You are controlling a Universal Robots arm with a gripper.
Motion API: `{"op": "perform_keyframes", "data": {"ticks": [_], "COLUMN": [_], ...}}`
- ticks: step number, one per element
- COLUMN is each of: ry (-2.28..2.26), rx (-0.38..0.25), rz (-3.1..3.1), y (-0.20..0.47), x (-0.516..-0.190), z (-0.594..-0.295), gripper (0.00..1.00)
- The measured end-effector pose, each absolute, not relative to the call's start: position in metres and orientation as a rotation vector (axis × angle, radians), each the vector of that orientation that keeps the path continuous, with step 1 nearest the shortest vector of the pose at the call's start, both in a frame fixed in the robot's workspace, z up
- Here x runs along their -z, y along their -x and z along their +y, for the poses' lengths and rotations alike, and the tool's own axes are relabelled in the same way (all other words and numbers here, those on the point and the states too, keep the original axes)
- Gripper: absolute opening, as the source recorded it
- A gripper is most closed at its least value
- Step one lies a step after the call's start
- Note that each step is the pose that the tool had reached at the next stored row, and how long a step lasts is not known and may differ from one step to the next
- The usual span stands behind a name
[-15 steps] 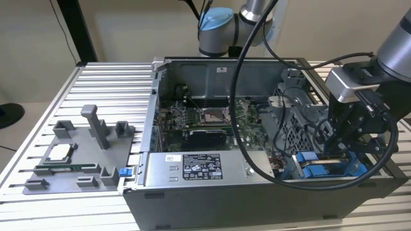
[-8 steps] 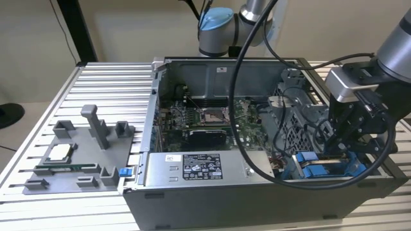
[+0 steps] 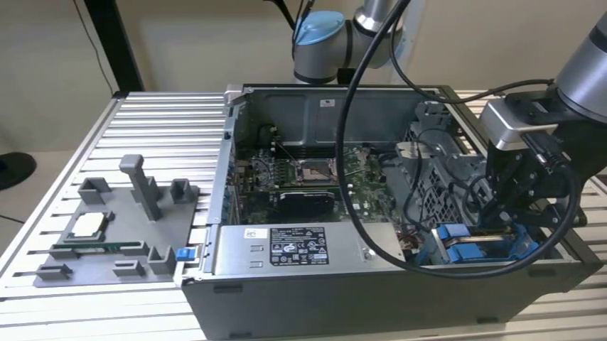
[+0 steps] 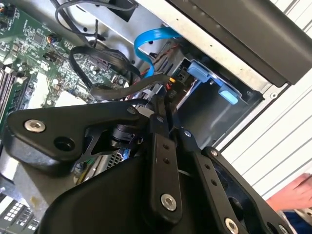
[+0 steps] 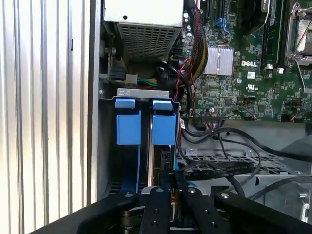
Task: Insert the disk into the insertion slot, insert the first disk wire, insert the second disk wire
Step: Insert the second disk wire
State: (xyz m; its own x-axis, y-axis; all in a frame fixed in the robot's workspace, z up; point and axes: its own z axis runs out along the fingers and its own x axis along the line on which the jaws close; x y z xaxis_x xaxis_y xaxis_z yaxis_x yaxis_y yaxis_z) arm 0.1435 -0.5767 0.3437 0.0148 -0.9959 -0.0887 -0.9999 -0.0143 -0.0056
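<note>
a: ribbed aluminium table (image 3: pixel 133 135) under everything, pale wall behind. on it an open computer case (image 3: pixel 379 284), and at the exterior view's left a grey fixture plate (image 3: pixel 114 234) with small parts.

b: where's the gripper (image 5: pixel 171 171)?

a: down in the case's near corner at the exterior view's right, over the insertion slot (image 5: pixel 144 92), the grey bay with blue tabs. in the first wrist view its black fingers (image 5: pixel 158 209) run close side by side, tips drawn together on a black wire (image 5: pixel 219 168), or so it looks; the contact is dark and hard to make out. in the second wrist view the gripper (image 4: pixel 165 95) seems pinched on that same wire (image 4: pixel 122 87).

b: and the disk?

a: i think it stands on edge in the slot, but mostly its blue carrier frame (image 5: pixel 163 127) shows; the metal body is hidden. in the exterior view the arm and a cable loop (image 3: pixel 379 213) cover part of the bay (image 3: pixel 474 245).

b: anything else?

a: power supply box (image 3: pixel 284 249) near the front, motherboard (image 3: pixel 294 177) beyond, a flat blue cable (image 4: pixel 151 41). part of a person's hand (image 4: pixel 292 192) is cut off at the second wrist view's edge.
</note>
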Motion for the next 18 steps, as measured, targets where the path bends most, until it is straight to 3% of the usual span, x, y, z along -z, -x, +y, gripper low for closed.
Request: {"op": "perform_keyframes", "data": {"ticks": [18], "ry": [2.184], "rx": [-0.078], "rz": [2.175], "y": [-0.1433], "x": [-0.3392], "z": [-0.5769], "gripper": [0.0]}}
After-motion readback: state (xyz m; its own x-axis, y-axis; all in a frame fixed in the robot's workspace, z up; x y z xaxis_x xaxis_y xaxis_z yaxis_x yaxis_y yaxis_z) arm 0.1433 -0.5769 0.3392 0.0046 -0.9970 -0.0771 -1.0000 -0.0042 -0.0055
